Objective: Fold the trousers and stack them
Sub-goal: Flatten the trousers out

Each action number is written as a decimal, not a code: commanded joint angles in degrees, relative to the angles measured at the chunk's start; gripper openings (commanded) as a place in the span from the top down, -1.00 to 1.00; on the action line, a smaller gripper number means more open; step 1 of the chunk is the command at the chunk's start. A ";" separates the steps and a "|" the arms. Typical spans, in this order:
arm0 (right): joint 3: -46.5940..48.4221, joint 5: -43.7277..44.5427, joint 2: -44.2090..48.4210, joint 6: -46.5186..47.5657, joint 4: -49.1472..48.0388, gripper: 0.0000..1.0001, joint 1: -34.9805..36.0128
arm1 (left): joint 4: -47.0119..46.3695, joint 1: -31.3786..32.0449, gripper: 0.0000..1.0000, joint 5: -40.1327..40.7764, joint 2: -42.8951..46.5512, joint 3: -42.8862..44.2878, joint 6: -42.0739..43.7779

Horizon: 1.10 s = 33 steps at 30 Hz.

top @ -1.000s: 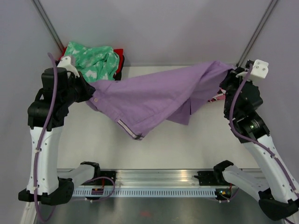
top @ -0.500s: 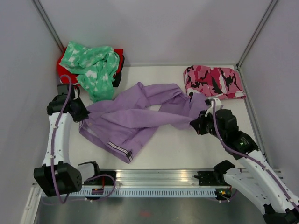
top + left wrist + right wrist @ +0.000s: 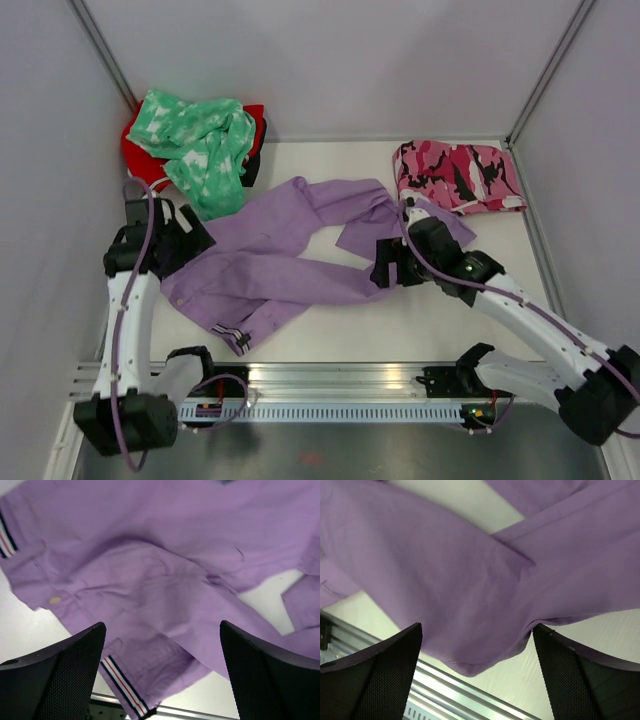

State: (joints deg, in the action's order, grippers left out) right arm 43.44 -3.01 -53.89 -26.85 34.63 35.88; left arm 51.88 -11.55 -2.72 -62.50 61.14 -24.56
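Observation:
The lilac trousers (image 3: 290, 255) lie crumpled on the table, with the striped waistband end (image 3: 232, 338) near the front rail and the legs running back and right. My left gripper (image 3: 188, 243) hovers at their left edge and is open, its jaws wide over the cloth (image 3: 165, 580) with nothing between them. My right gripper (image 3: 386, 268) is also open, above a leg fold (image 3: 470, 595). A hem of that fold brushes the right finger (image 3: 585, 675). The waistband stripes (image 3: 120, 682) show low in the left wrist view.
A mint-green patterned garment (image 3: 200, 140) lies over a red one (image 3: 135, 160) at the back left corner. A folded pink-black camouflage garment (image 3: 458, 176) sits at the back right. The metal rail (image 3: 330, 385) runs along the front edge. Walls close in the sides.
A second ago both grippers held the trousers stretched in the air. They came down to the table and opened, and the trousers now lie loose on it.

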 commanded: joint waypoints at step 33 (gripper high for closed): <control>18.44 7.66 -30.05 0.31 -12.75 -0.92 -11.53 | -3.71 28.87 0.88 18.54 -3.15 -30.22 -47.08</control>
State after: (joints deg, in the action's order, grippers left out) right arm 62.61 2.31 -84.09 -25.34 23.57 24.71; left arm 51.96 17.17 11.11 -64.51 30.55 -70.11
